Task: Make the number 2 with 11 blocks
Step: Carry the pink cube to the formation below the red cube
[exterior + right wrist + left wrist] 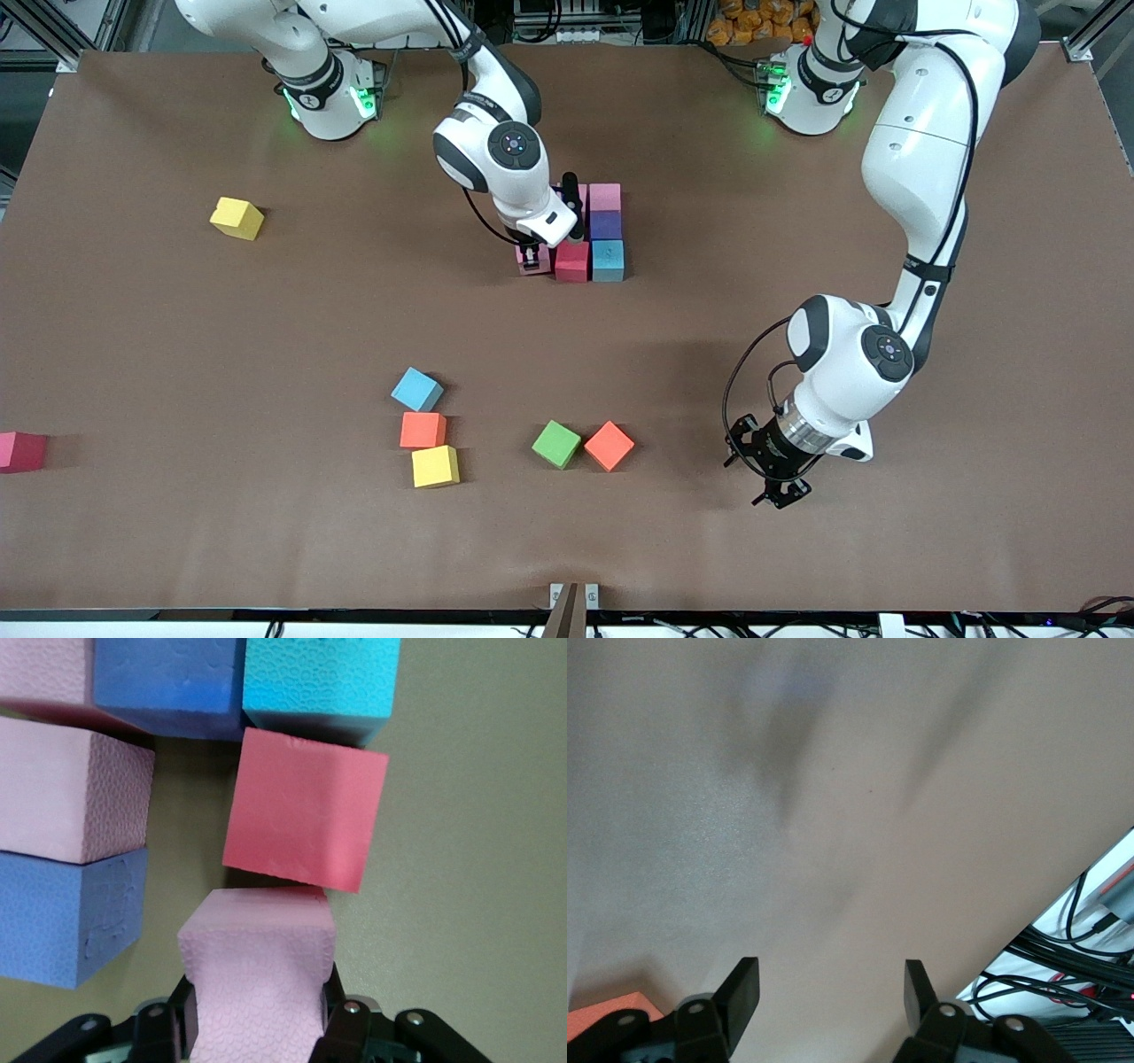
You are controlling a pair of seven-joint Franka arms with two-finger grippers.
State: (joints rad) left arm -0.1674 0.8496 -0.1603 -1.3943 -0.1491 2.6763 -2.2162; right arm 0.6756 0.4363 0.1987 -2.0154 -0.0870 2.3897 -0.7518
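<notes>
Right end effector (257, 1028) is clamped on a pink foam cube (259, 979), set beside the red cube (571, 261) in the half-built number 2 (594, 235) mid-table. Foam judged light, compressible (grip flat opposite faces). Left end effector (769, 470) waits, jaws apart, empty.

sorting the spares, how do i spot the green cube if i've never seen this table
Start at the edge of the brown table nearest the front camera and find the scattered cubes there. The green cube touches an orange cube, which lies between it and the left gripper. It is the only green one.
</notes>
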